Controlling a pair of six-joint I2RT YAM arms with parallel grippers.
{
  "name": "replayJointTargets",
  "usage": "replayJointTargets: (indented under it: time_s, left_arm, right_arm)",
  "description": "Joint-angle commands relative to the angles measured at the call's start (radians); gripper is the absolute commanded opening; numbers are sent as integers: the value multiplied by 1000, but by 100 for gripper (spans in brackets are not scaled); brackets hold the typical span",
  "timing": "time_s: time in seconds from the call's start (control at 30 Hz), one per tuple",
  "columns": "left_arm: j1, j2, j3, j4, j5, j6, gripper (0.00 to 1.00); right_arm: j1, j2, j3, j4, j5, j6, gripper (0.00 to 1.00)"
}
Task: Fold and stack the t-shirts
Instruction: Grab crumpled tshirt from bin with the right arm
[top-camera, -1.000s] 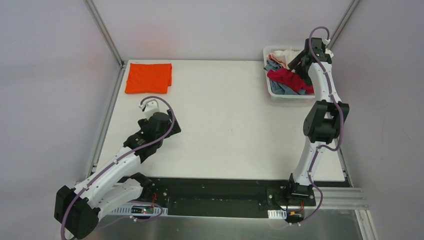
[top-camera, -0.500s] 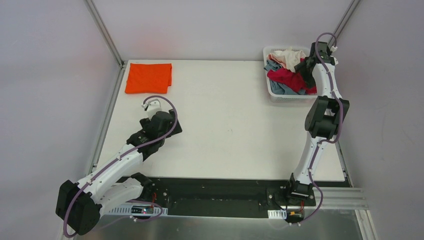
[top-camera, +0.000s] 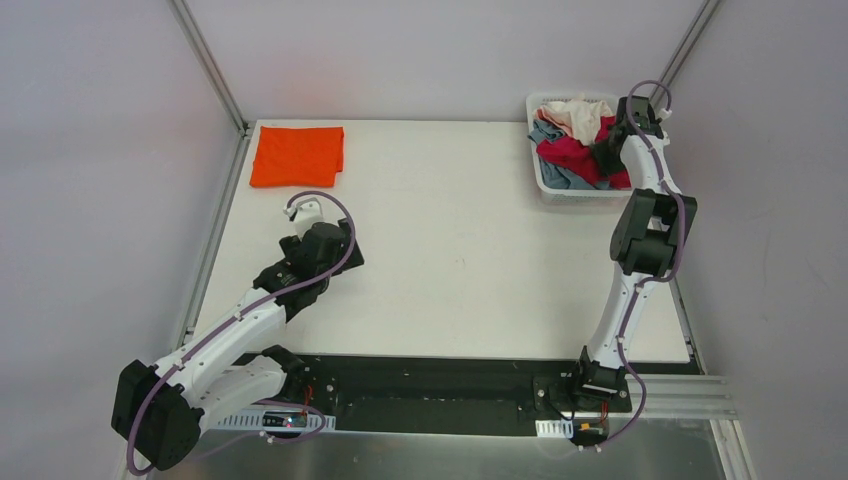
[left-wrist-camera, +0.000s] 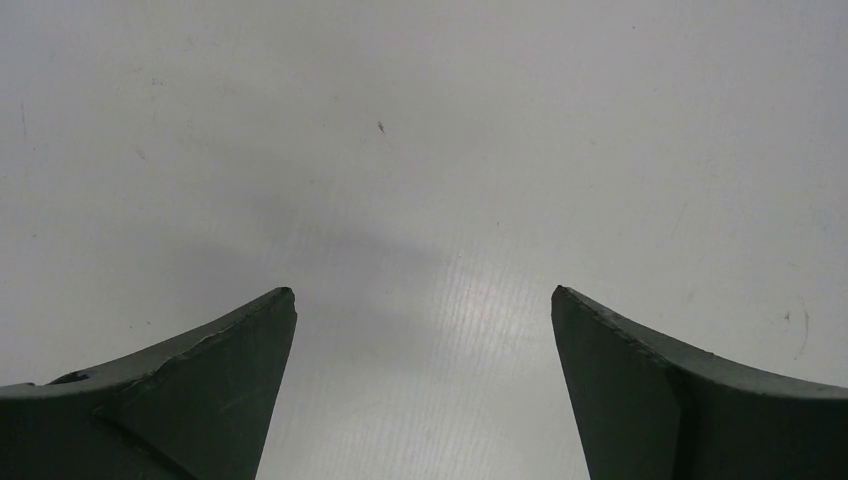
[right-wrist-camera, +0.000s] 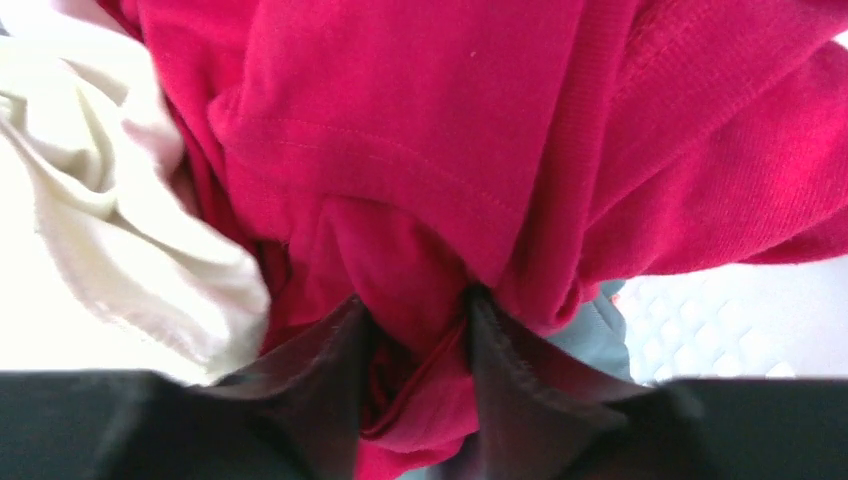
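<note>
Right wrist: crimson t-shirt (right-wrist-camera: 420, 150) pinched

One orange t-shirt (top-camera: 297, 155) lies folded at the table's (top-camera: 450, 250) far-left corner. Right gripper (right-wrist-camera: 418, 340) clamps a fold of the crimson t-shirt in the basket (top-camera: 580, 194); the rest there await folding. Left gripper (left-wrist-camera: 423, 340) hangs wide apart, empty.

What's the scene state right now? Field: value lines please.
left gripper: open, empty, over bare table
right gripper: down in the basket, pinching a fold of the crimson t-shirt
orange t-shirt: folded flat, far-left corner of table
basket: far-right corner; also holds cream t-shirt and grey-blue t-shirt, crumpled
folded so far: orange t-shirt only
</note>
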Motion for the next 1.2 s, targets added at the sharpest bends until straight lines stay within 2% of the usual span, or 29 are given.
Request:
replayJointTargets:
  time_s: [0.0, 0.13, 0.23, 0.57, 0.8, 1.0, 1.17]
  left_arm:
    - [7, -16, 13, 22, -20, 20, 99]
    - [8, -26, 13, 20, -13, 22, 99]
    - [7, -38, 10, 21, -6, 20, 99]
    - [7, -86, 0, 20, 5, 19, 99]
    - [7, -124, -3, 20, 9, 19, 99]
    - [7, -164, -15, 15, 24, 5, 99]
    - [7, -215, -26, -13, 42, -19, 99]
  right_arm:
    - [-5, -64, -74, 70, -2, 43, 35]
    - [-5, -114, -101, 115, -2, 20, 8]
    - [-5, -149, -72, 123, -20, -17, 0]
    - [-4, -275, 89, 123, -44, -168, 0]
    - [11, -376, 139, 206, -180, -229, 0]
    - [103, -504, 159, 205, -275, -285, 0]
    - [258, -613, 155, 161, -347, -336, 0]
